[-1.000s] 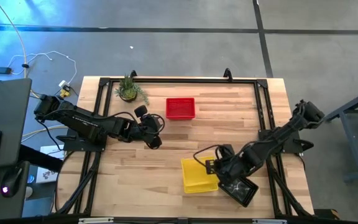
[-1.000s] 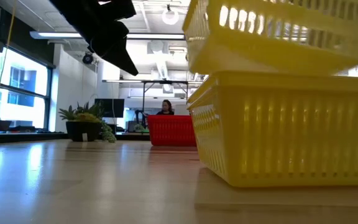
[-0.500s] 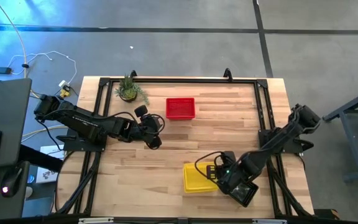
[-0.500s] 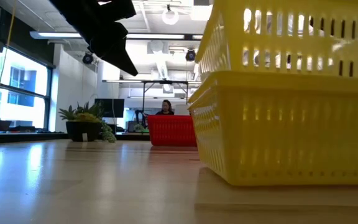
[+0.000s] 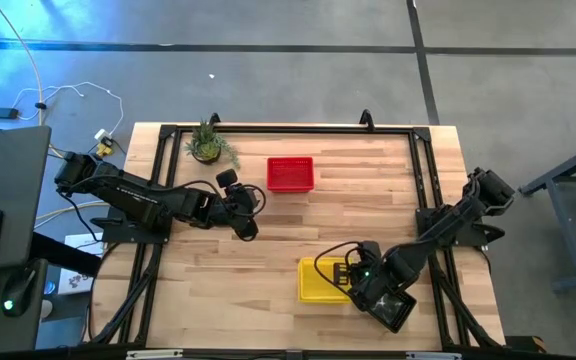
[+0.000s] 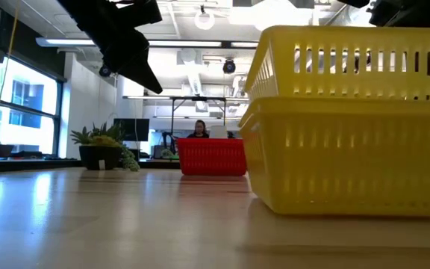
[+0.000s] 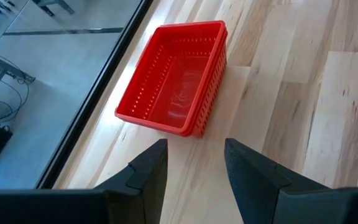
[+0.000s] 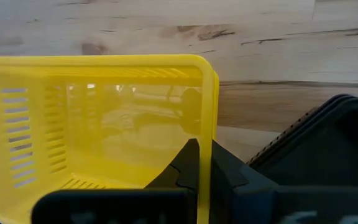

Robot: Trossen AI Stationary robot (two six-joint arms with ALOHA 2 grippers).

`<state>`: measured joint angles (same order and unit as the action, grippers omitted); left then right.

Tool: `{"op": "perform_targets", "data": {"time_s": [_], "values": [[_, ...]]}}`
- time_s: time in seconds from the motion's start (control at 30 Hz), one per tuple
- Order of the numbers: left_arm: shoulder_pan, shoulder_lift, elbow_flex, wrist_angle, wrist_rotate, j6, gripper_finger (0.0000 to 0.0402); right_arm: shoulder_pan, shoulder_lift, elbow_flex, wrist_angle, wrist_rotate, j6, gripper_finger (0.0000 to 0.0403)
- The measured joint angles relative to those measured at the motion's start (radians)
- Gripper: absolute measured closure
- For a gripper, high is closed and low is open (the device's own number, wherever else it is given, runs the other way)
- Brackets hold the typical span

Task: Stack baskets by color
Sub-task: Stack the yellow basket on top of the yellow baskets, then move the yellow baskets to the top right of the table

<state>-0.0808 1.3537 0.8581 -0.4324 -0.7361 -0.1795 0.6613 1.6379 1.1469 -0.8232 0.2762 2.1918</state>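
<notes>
Two yellow baskets are nested near the table's front right, the upper one (image 6: 357, 60) sitting level in the lower one (image 6: 349, 157); from above they show as one yellow basket (image 5: 320, 280). My right gripper (image 5: 352, 279) is shut on the upper basket's right wall. A black basket (image 5: 393, 307) lies right beside it. A red basket (image 5: 290, 173) stands on its bottom at the far middle. My left gripper (image 5: 250, 214) hovers open left of centre, pointing at the red basket (image 7: 176, 78). My right gripper pinches the upper yellow basket's short side wall (image 8: 207, 106) at its rim, one finger (image 8: 188, 163) inside the basket and one (image 8: 229, 168) outside. The fingers come steeply from above, pointing down. The basket sits level, nested in the lower yellow basket.
A small potted plant (image 5: 206, 146) stands at the far left of the table. A black frame (image 5: 288, 131) runs around the tabletop's edges. Bare wood lies between the red basket and the yellow stack. A person (image 6: 199, 128) sits far off in the room.
My right gripper has gone down and a little toward the near right with the upper yellow basket. That basket, tilted and lifted above the lower one a second ago, now sits level inside it. The stack has shifted slightly toward the table's right.
</notes>
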Motion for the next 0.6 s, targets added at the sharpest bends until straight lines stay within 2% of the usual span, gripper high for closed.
{"op": "perform_targets", "data": {"time_s": [0.4,0.6], "values": [[0.000,0.000,0.000,-0.015,0.000,-0.002,0.0257,0.000,0.000,0.000,-0.052,0.008,0.000,0.0323],[0.000,0.000,0.000,-0.015,0.000,-0.003,0.0257,-0.001,-0.011,0.000,-0.053,0.015,-0.030,0.0311]]}}
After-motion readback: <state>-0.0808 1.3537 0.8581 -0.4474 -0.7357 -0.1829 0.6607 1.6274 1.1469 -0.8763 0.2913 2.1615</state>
